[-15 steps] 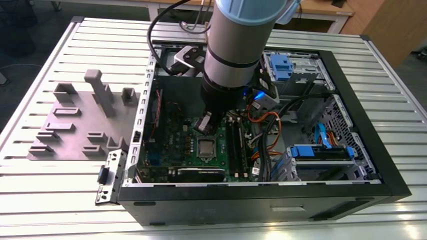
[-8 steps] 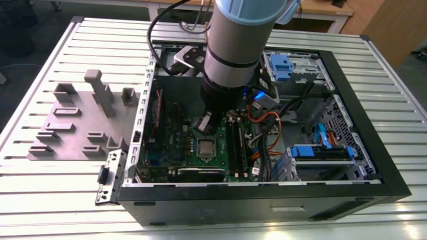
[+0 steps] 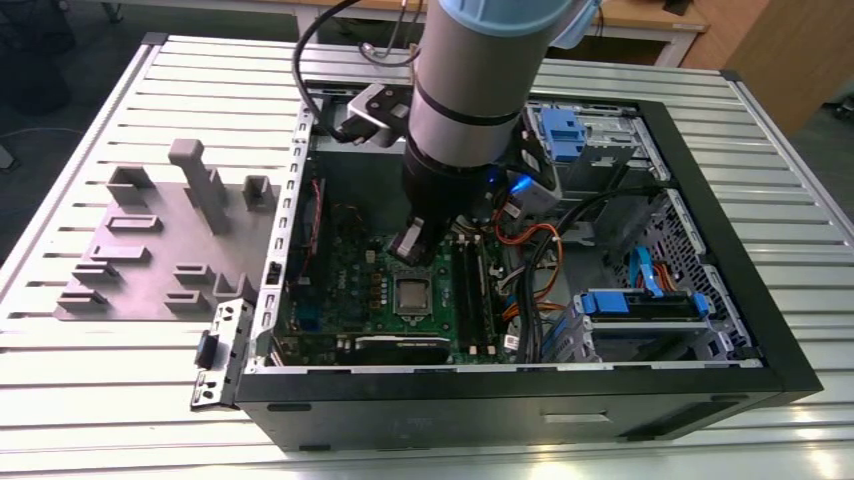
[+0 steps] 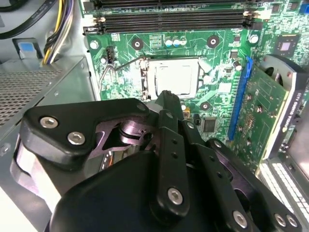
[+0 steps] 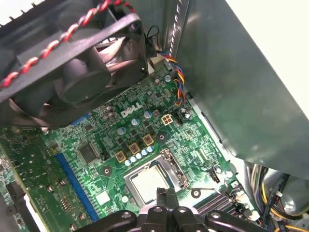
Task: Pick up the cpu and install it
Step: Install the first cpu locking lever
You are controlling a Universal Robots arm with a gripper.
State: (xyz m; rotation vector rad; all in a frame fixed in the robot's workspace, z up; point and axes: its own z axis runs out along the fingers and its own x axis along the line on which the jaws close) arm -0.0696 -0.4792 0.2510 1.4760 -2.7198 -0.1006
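Exterior view first: the cpu point(image 3: 410, 292) is already sitting flat in the socket frame point(image 3: 411, 313) on the green motherboard point(image 3: 367, 290), inside the open pc case point(image 3: 747, 330) lying on its side on the slatted metal table point(image 3: 160, 420). The gripper point(image 3: 408, 250) hangs right over the board, its tip just past one edge of the socket.

In both wrist views the chip shows as a pale silvery square point(image 4: 174, 77) point(image 5: 147, 183) directly beyond the fingertips point(image 4: 166, 99). The two fingers look pressed close together with nothing between them, and the tip seems slightly clear of the chip rather than touching it, though I can't be sure of the gap.

Stuff crowding the jaws: the thin wire retention lever point(image 4: 118, 65) sticks out on one side of the socket in the second wrist view. The black RAM slots point(image 4: 169, 21) run along the far side of the socket from the fingers, and the blue expansion slot point(image 4: 240, 96) with a graphics card point(image 4: 270, 106) flanks another side. In the first wrist view, a black case fan point(image 5: 72, 63) with a twisted red and black wire point(image 5: 63, 41) looms above the board, and the grey case wall point(image 5: 241, 87) stands close by.

Out on the table, at the exterior view's left, there's a grey plastic fixture point(image 3: 160, 240) with blocks, well apart from the arm. Bundled cables point(image 3: 534, 250) and blue drive brackets point(image 3: 641, 303) fill the case on the far side of the arm.
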